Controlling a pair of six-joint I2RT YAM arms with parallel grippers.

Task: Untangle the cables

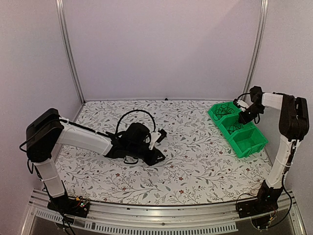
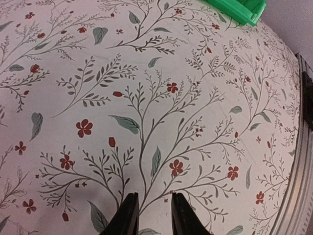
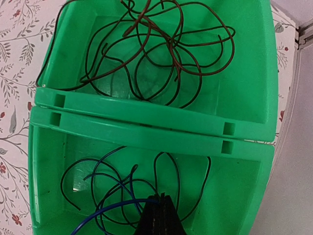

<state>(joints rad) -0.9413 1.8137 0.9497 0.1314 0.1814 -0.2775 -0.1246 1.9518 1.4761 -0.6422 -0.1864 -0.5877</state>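
Now the left claw (image 2: 151,218), at the bottom of the frame, is hanging slightly spread above the flowered tablecloth (image 2: 146,98), holding nothing. The right claw (image 3: 159,215) is pressing its jaws together inside the lower green plastic bin (image 3: 239,196), where a thin blue cable (image 3: 120,202) is reaching its tips; whether it is pinched I cannot tell. Thin dark cables (image 3: 173,54) are lying there and in the upper green bin (image 3: 249,73).

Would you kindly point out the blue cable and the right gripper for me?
blue cable (image 3: 115,202): right wrist view, on its thick curved strand.
right gripper (image 3: 159,197): right wrist view, at its closed fingertips.
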